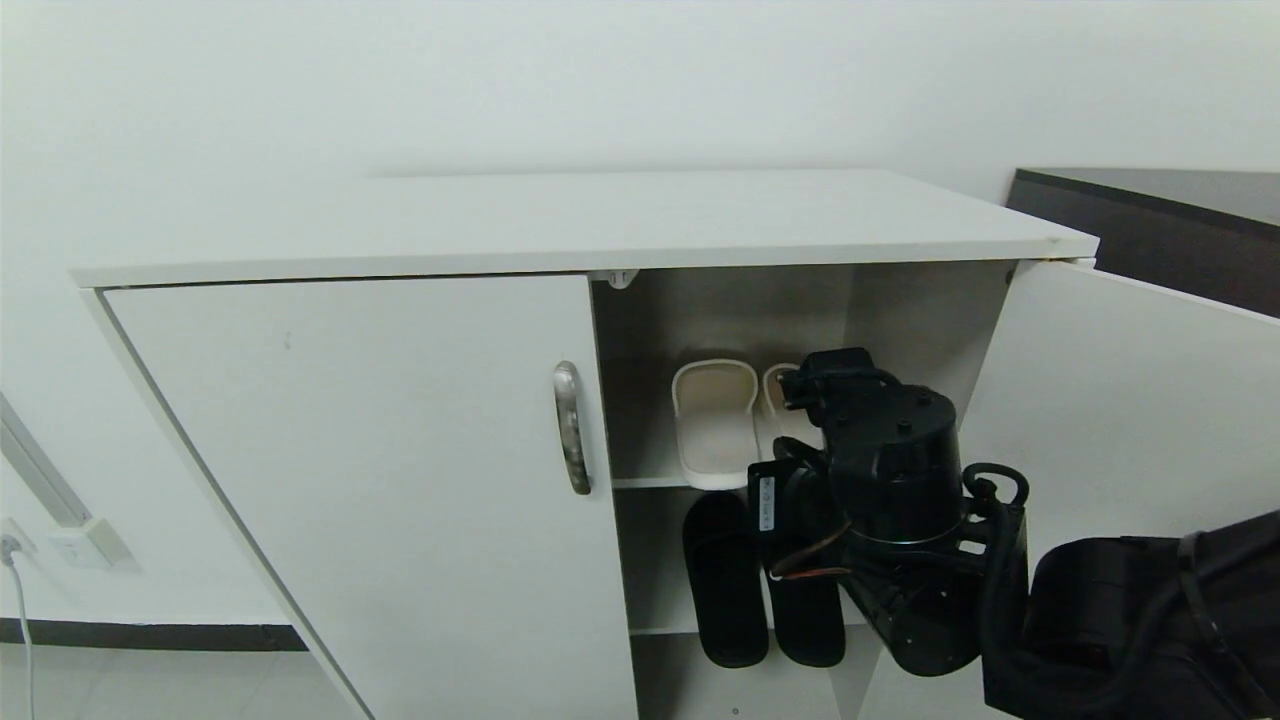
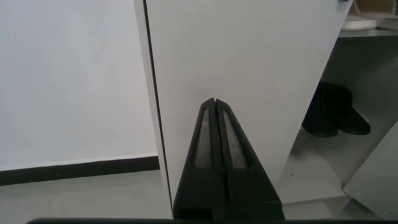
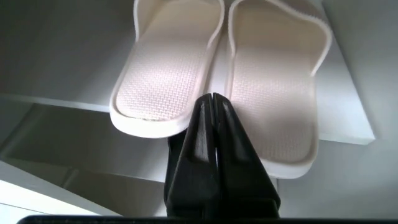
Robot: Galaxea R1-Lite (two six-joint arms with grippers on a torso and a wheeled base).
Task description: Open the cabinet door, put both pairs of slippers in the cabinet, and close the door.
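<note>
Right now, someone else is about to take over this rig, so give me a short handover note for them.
Left gripper: shut, empty, facing the closed left door.
Right gripper: shut, empty, in the cabinet opening, close to the white slippers.
White slippers on the upper shelf, black slippers on the lower shelf; both pairs overhang the front edges.
Done: right door open, both pairs in.
Left: draw the right arm out, then close the right door.

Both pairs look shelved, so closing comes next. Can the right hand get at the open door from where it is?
Probably yes. The right hand is shut and empty by the white slippers; the open door stands just beside that arm, nothing between. It would need to back out first.
</note>
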